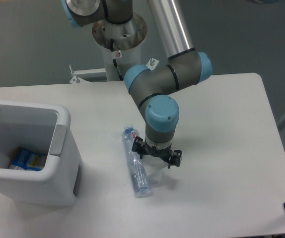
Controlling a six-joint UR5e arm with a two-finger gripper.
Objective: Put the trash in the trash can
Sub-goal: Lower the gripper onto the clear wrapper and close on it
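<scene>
bottle first: the long clear plastic water bottle (136, 166) lies flat on the white table (222, 124), its blue cap (128, 130) pointing away toward my base and its clear bottom end toward the near edge. the pink-white label near the cap end is mostly hidden behind my wrist. its body looks ribbed and see-through, with the table showing pale through it.

my black two-finger gripper (157, 155) hangs pointing down just to the right of the bottle's upper half, with my blue-capped grey wrist directly above it. the crumpled white paper piece (158, 169) shows only as a pale, faint shape right under and just in front of my fingers; most of it is covered. my two fingers stand spread apart to either side, not clamped on anything i can see.

the white boxy plastic bin (28, 153) with a grey handle plate stands at the left of the table, well apart from the bottle. blue-and-white packaging (27, 159) lies at its bottom.
</scene>
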